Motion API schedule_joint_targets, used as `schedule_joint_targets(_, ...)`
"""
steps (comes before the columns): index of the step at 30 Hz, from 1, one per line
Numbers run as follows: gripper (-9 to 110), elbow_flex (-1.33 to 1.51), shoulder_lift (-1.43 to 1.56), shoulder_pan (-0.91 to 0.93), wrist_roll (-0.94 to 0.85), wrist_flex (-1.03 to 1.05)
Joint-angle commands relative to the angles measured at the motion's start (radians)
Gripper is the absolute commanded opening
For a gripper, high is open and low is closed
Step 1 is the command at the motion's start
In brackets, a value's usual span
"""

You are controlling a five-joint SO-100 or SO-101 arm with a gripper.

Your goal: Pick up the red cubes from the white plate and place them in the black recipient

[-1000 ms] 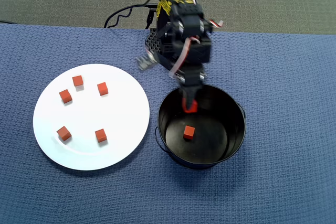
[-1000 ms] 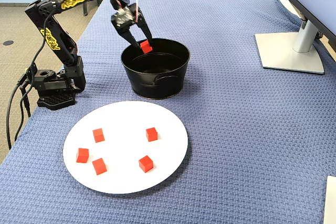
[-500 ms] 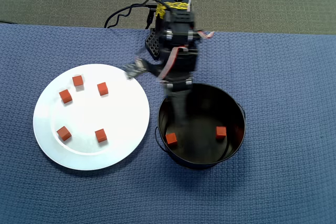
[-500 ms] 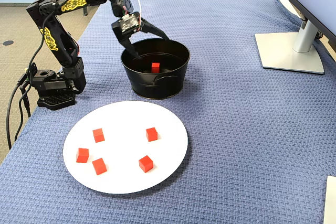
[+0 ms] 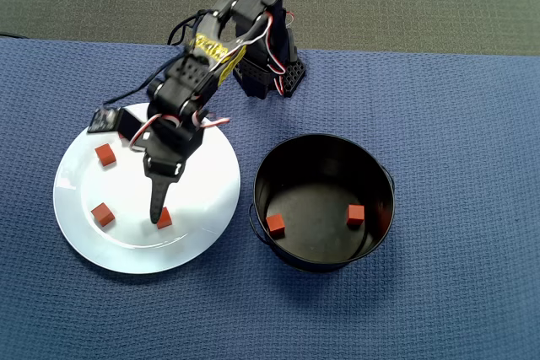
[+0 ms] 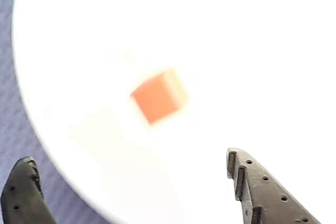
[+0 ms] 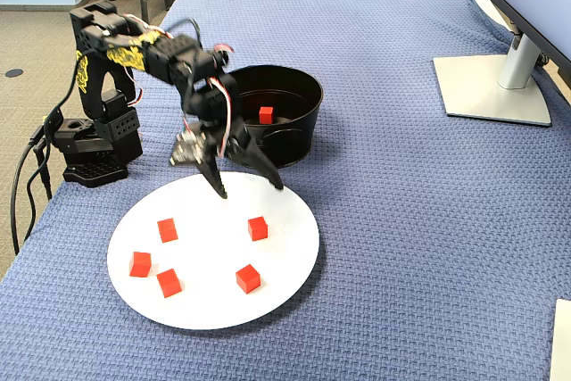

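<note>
White plate (image 7: 294,260) is lying on the blue tabletop (image 7: 428,220), just beside the black pot (image 7: 299,127). Five red cubes (image 7: 258,227) are sitting on the plate in the fixed view; two more (image 5: 275,224) are resting inside the pot. The arm's gripper (image 7: 248,186) is hovering above the plate, jaws standing apart and empty, with one cube (image 6: 156,97) lying below between them.
</note>
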Motion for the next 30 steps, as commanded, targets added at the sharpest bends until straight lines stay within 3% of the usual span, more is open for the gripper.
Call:
schedule_joint_targets(1,40,-0.092,-0.064,0.000,-0.160,-0.043)
schedule_joint_targets(4,39,-0.109,-0.095,-0.009,-0.279,-0.078)
schedule_joint_targets(11,37,-0.172,-0.137,-0.002,-0.201,-0.026)
schedule_joint_targets(21,38,-0.164,-0.216,0.003,-0.446,-0.115)
schedule_joint_targets(30,37,-0.244,-0.295,0.014,-0.468,-0.121)
